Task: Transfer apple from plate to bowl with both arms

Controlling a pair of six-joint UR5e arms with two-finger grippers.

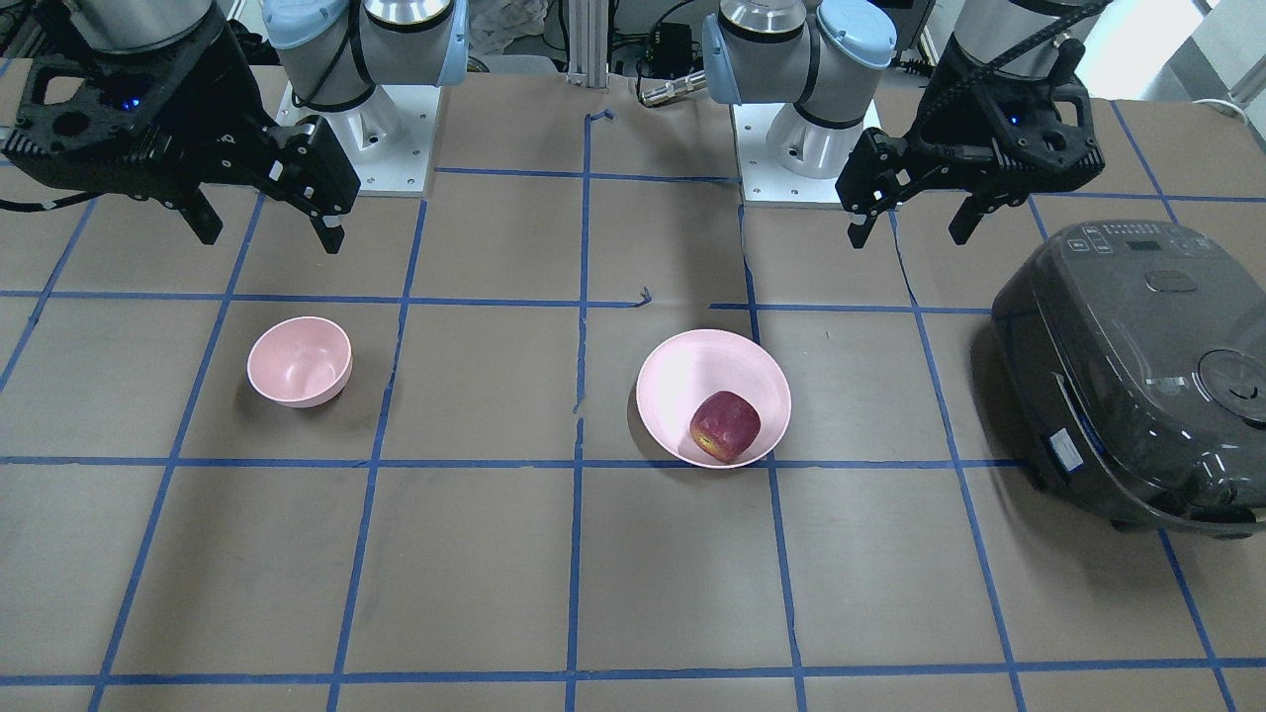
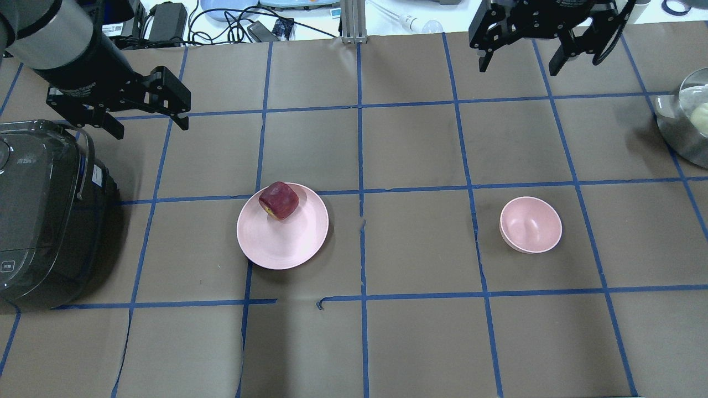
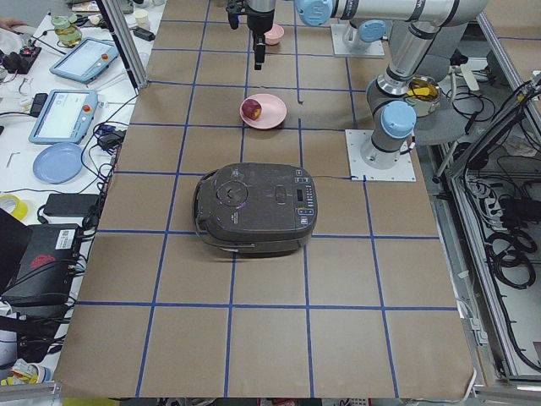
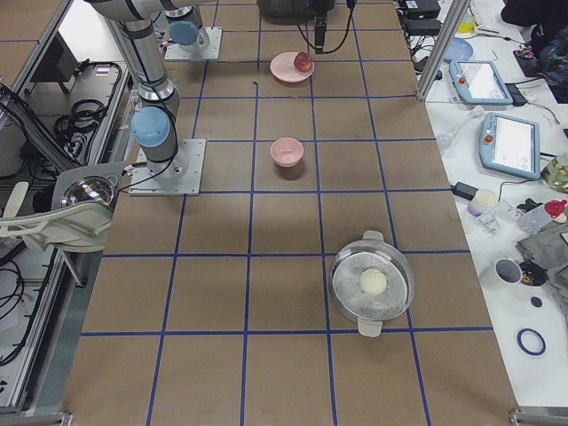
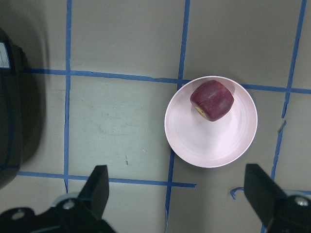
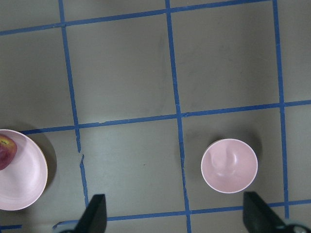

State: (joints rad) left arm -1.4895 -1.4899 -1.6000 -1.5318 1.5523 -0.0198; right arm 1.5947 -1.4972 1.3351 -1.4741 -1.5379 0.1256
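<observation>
Plate left of table centre, apple on its far side, by rim. Bowl well apart, to robot's right. Left gripper raised near cooker, pointing down, jaws spread, nothing held. Right gripper raised, pointing down, jaws spread likewise.

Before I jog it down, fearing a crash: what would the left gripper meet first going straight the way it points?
Left gripper points straight down: likely bare table beside the plate, or its rim; depth unclear. Not the apple.
</observation>
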